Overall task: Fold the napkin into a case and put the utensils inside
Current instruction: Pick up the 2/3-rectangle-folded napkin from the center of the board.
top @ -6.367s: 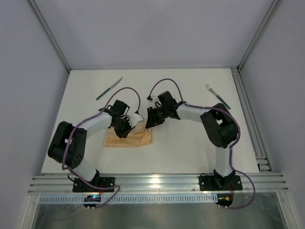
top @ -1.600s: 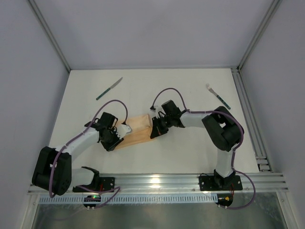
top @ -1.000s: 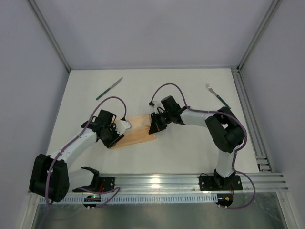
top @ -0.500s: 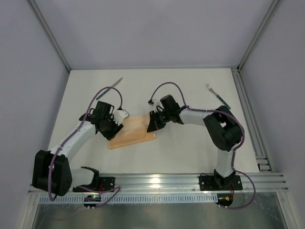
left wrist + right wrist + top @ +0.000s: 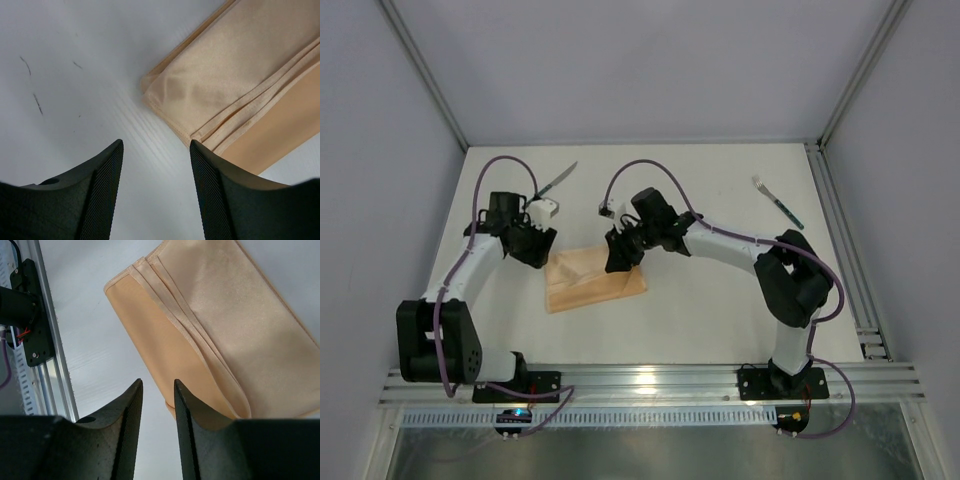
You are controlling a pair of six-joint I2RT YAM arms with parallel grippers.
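On the white table (image 5: 720, 300) lies the napkin (image 5: 595, 282). It is folded into a flat peach rectangle, near the middle and a bit toward the front. Thin folded edges run along it like stripes.

The left gripper (image 5: 156, 150) is just beside the napkin's left end. Its two dark fingers are spread apart and hold nothing; only bare table shows between them. A few small dark marks (image 5: 31, 82) are on the table there.

The right gripper (image 5: 157, 385) is over the napkin's far right corner. Its fingers are a little apart, with nothing between them.

The knife (image 5: 552, 184) lies far back on the left, close to the left arm. The fork (image 5: 777, 201) lies far back on the right, well apart from the napkin.
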